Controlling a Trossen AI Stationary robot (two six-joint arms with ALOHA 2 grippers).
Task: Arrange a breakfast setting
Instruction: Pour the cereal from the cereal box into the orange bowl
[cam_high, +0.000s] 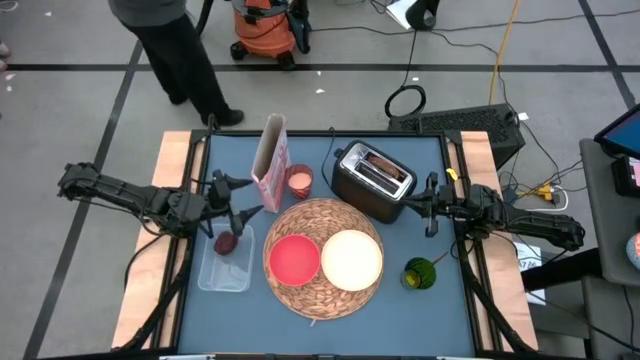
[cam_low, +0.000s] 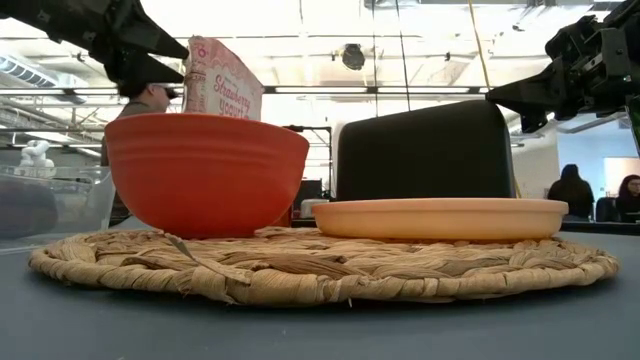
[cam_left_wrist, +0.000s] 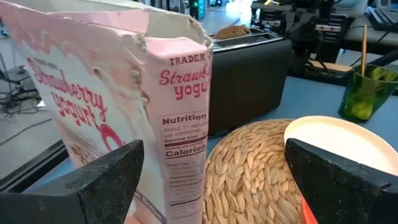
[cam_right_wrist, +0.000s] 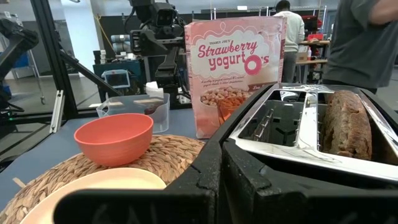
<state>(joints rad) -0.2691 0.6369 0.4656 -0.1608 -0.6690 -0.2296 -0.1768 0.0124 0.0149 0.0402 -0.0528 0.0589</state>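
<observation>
The round straw mat lies mid-table. On it stand the red bowl on the left and the cream plate on the right. A dark red fruit lies in a clear tub left of the mat. Browned toast stands in one slot of the black toaster. The gold spoon stands in a green cup. My left gripper hovers wide open over the tub's far end, beside a pink cereal box. My right gripper waits shut, right of the toaster.
The cereal box stands upright behind the mat, with a small pink cup beside it. The toaster sits at the mat's far right. A person stands beyond the table's far left corner. Bare blue table lies along the near edge.
</observation>
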